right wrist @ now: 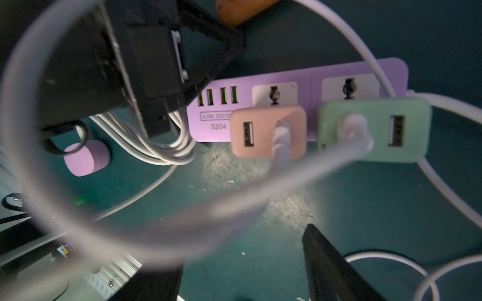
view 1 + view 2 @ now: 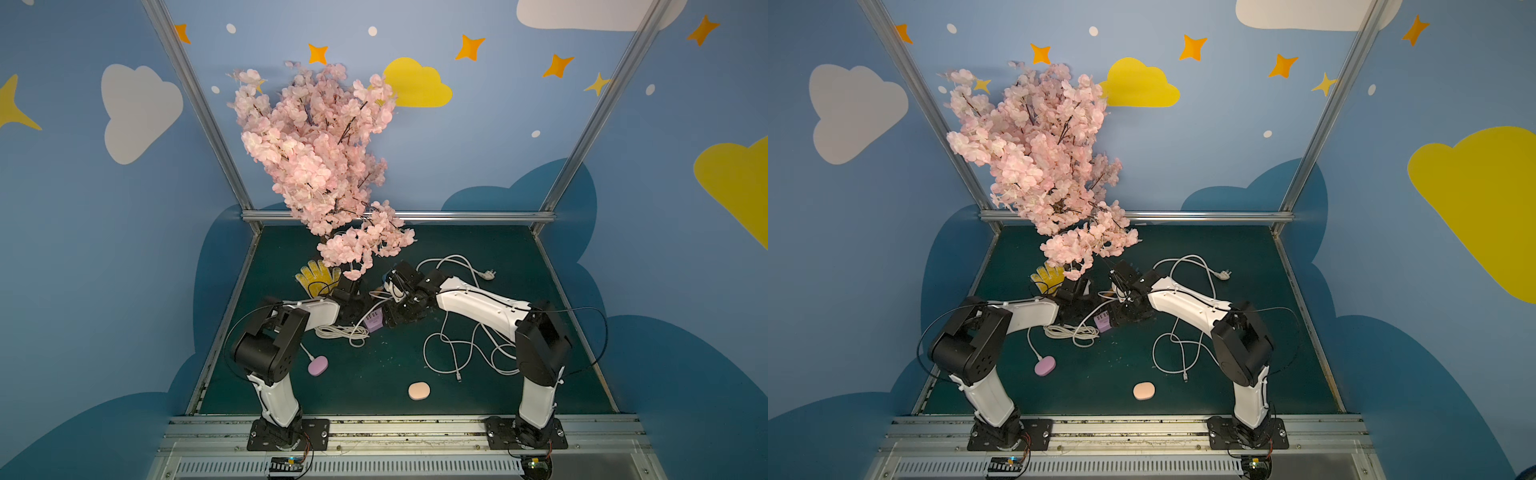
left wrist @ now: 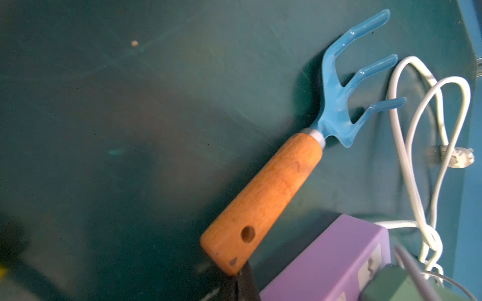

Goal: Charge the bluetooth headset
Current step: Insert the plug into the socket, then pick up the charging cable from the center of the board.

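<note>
Right hand (image 1: 242, 247) wide above purple power strip (image 1: 300, 78); left hand (image 3: 242, 285) closed beside it.

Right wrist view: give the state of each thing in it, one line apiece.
purple power strip, flat on the mat, its four USB ports empty.
pink adapter, plugged into the strip; cable in one port, other empty.
green adapter, plugged into the strip; cable in one port, other empty.
right gripper, open.
left gripper, shut.
</note>
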Robot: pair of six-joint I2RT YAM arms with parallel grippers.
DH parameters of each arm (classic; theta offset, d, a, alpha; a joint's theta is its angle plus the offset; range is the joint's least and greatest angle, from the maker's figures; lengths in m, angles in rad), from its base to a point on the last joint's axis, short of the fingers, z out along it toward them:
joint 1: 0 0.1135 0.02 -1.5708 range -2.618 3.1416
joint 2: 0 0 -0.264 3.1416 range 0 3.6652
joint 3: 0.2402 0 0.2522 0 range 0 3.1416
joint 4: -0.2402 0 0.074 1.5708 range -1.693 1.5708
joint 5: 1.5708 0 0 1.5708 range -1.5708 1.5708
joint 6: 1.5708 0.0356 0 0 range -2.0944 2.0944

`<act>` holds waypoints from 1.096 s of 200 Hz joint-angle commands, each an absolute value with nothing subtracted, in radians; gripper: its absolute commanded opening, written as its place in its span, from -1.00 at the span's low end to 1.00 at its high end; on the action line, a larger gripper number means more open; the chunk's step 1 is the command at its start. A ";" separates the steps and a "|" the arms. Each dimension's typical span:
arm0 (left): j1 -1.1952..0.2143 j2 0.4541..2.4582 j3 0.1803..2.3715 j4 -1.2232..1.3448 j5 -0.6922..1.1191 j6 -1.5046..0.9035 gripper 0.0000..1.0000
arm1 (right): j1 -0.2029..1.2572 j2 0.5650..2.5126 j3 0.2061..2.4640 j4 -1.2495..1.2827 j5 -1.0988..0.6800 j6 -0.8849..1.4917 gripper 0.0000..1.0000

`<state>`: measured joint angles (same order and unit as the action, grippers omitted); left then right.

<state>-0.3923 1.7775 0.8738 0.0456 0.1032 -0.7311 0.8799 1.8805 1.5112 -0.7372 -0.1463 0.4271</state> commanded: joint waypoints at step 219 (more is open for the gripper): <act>-0.426 1.342 0.699 -0.186 -0.020 -0.791 -0.93 | 0.553 1.720 1.348 -0.492 -0.462 0.392 -1.00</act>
